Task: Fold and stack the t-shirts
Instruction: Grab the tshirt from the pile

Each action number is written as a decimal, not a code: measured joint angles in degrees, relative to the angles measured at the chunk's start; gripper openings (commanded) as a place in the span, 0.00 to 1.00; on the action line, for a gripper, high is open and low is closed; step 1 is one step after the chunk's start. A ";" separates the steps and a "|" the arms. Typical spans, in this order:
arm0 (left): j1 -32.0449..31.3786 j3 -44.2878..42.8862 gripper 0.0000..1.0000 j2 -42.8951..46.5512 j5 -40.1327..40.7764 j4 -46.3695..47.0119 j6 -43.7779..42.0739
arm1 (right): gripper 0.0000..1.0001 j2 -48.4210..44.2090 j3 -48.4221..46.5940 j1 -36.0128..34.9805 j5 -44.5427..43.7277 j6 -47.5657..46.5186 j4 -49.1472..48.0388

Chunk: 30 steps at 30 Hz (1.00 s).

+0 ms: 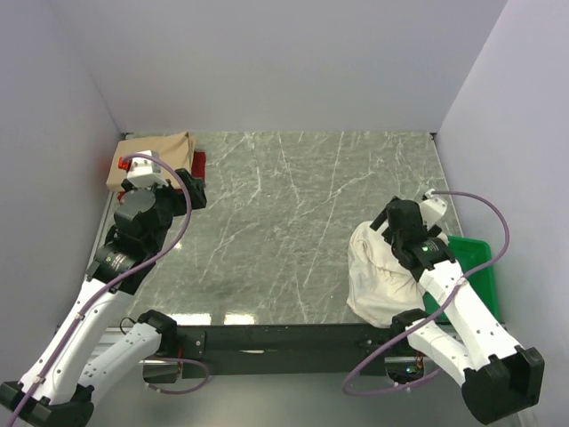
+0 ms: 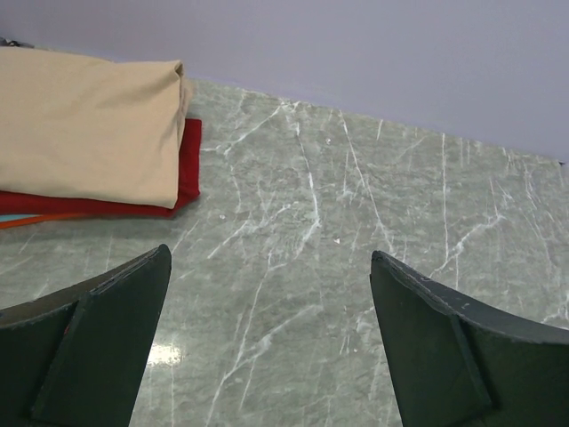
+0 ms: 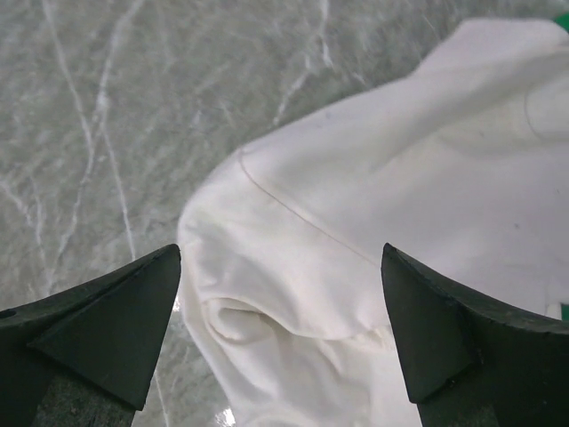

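A crumpled cream t-shirt [image 1: 378,271] [image 3: 373,231] lies in a heap at the right of the marble table. My right gripper [image 1: 396,229] [image 3: 280,294] hovers over its upper part, open, its dark fingers [image 3: 107,311] spread above the cloth with nothing held. At the far left corner a folded tan t-shirt [image 1: 160,149] [image 2: 84,124] rests on a folded red t-shirt [image 1: 199,162] [image 2: 182,173]. My left gripper [image 1: 182,189] [image 2: 271,302] hangs open just in front of that stack, over bare marble.
A green plastic tray [image 1: 476,267] sits at the right edge, partly under the cream shirt and my right arm. Grey walls close in the table on three sides. A red-and-white piece of my left arm [image 1: 133,163] overlaps the stack.
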<state>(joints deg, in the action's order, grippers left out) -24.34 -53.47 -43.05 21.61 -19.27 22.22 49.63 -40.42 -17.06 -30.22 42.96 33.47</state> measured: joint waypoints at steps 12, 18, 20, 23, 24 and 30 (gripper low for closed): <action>0.00 0.17 0.99 0.98 -1.88 0.02 0.22 | 0.99 5.22 6.73 7.65 14.58 4.13 0.02; 0.00 0.22 1.00 1.11 -2.32 0.00 0.98 | 0.99 7.54 9.09 8.48 17.68 5.60 -2.08; 0.00 0.22 1.00 1.11 -2.32 0.02 1.03 | 0.99 8.48 9.49 8.90 18.23 5.90 -3.37; 0.00 0.22 0.99 1.18 -2.32 0.00 1.03 | 0.99 9.99 10.34 9.66 19.21 6.34 -5.16; 0.00 0.22 0.99 1.20 -2.32 0.02 1.03 | 0.97 10.58 10.60 9.92 19.41 6.56 -5.84; 0.00 0.22 0.99 1.22 -2.34 0.00 1.03 | 0.78 12.07 11.61 11.65 21.70 6.84 -8.76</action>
<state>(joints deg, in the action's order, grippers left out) -24.34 -53.25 -41.82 19.27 -19.27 23.24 61.69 -28.82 -5.41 -8.51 49.80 24.71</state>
